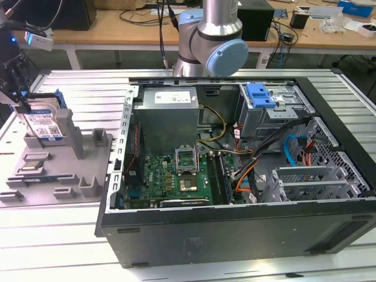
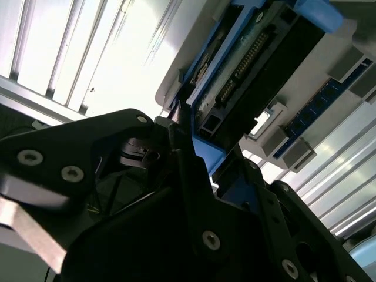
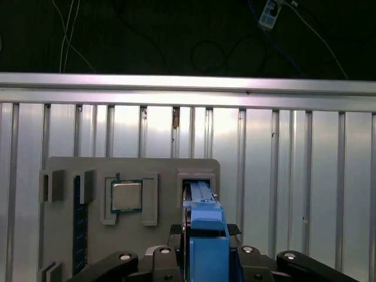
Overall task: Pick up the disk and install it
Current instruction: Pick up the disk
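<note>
Over on the exterior view's left, gripper (image 1: pixel 22 107) pinching the disk (image 1: pixel 42 122) at the grey fixture tray (image 1: pixel 88 170)

Disk is standing upright on edge at the tray's end toward the exterior view's left, printed label facing that camera, blue carrier frame round its edges. Its lower end is down among the tray's posts, and I can't tell if it's seated in the slot or just clear of it. First wrist view looks along the blue frame with the fingers (image 3: pixel 174 233) pressed in against it from both sides, and a processor chip (image 3: pixel 126 196) sits in a tray pocket just beside. Open computer case (image 1: pixel 235 235) lies well apart toward the exterior view's right, on the same slatted metal table (image 1: pixel 59 252)
</note>
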Controlling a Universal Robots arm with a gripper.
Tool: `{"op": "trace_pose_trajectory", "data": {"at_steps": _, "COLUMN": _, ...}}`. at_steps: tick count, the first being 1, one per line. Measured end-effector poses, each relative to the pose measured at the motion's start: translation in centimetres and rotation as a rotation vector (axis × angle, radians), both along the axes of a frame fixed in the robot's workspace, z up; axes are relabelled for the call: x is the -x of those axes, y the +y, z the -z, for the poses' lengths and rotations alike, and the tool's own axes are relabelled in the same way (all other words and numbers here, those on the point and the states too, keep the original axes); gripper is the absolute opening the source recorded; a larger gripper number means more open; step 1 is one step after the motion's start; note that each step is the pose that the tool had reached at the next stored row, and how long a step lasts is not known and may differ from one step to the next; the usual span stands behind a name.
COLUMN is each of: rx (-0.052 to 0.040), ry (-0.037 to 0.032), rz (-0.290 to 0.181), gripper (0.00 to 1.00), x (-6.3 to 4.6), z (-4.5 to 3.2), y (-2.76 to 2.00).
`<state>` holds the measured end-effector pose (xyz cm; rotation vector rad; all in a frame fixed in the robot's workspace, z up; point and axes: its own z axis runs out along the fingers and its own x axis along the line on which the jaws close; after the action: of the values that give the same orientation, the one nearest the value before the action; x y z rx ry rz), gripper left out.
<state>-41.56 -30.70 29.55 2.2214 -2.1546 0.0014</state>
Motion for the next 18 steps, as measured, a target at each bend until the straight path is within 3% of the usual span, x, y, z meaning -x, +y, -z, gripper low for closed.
{"op": "trace_pose_trajectory", "data": {"at_steps": 16, "rx": 0.0000, "ry": 0.0000, "rz": 0.000, "gripper": 0.37, "x": 0.0, "z": 0.02, "y": 0.00}}
{"op": "trace_pose_trajectory", "data": {"at_steps": 17, "rx": -0.0043, "ry": -0.0003, "rz": 0.000, "gripper": 0.37, "x": 0.0, "z": -0.35, "y": 0.00}}
{"op": "trace_pose_trajectory", "data": {"at_steps": 18, "rx": -0.0057, "ry": -0.0010, "rz": 0.000, "gripper": 0.37, "x": 0.0, "z": -1.69, "y": 0.00}}
